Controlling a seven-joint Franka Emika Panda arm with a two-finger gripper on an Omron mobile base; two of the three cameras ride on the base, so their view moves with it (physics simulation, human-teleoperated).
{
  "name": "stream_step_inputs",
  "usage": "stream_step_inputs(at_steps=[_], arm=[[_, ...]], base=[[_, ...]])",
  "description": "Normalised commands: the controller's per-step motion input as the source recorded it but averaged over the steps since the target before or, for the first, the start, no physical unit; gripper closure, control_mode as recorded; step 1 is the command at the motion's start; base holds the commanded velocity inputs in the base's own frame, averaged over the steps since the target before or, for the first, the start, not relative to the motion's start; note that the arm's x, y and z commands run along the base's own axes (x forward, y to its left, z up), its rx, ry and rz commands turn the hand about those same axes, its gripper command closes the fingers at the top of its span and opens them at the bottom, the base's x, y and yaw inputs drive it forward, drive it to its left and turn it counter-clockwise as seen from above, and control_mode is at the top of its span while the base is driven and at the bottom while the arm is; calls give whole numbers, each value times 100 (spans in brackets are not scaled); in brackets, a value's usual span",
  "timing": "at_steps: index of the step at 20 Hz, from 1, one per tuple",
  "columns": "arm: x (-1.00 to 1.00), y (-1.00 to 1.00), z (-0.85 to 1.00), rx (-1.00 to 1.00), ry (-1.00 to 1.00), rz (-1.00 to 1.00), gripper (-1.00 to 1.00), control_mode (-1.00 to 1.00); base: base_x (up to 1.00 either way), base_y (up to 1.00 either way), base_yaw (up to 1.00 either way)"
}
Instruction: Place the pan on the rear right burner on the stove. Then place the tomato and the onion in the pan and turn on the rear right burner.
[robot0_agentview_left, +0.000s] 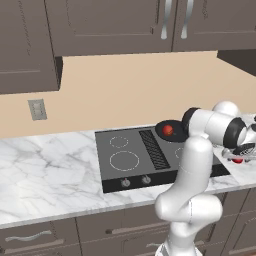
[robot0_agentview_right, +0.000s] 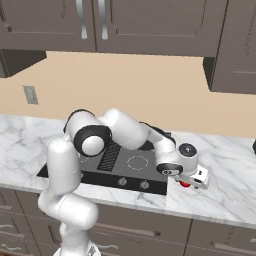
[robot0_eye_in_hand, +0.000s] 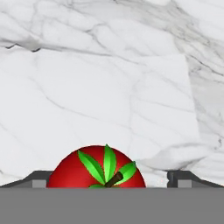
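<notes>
Left of scene: marble worktop (robot0_agentview_left: 50, 160) lying bare, wall outlet (robot0_agentview_left: 37, 109) sitting above it. Middle: stove (robot0_agentview_left: 130, 160) sitting in the worktop, two knobs (robot0_agentview_left: 135, 181) showing along its front edge in the left base view. Pan (robot0_agentview_left: 169, 131) sitting on the stove's rear right area, over the rear right burner as far as I can tell; the ring itself is covered. Onion (robot0_agentview_left: 168, 130) resting inside the pan. Right of the stove: arm reaching down to the worktop, gripper (robot0_agentview_right: 192, 181) hanging low over the tomato (robot0_eye_in_hand: 97, 168), which is sitting on the marble just off the stove's right edge. Hand view is showing the fingertips (robot0_eye_in_hand: 38, 180) spread wide either side of the tomato, jaws fully apart, gripping nothing; can't tell if they're touching it.
</notes>
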Motion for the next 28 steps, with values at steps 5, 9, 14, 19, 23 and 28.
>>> stream_step_inputs(at_steps=[5, 9, 14, 19, 23, 28], arm=[[1, 0, -12, 0, 0, 0, -100, -100], [0, 1, 0, 0, 4, 0, 100, -100], [-17, 0, -7, 0, 8, 0, 100, -100], [-20, 2, -4, 0, 13, 0, 100, -100], [-24, 0, 0, 0, 9, 0, 100, -100], [-31, 1, 1, 0, -11, 1, 100, -100]], base=[[0, 0, 0], [0, 0, 0], [0, 0, 0], [0, 0, 0], [0, 0, 0], [0, 0, 0]])
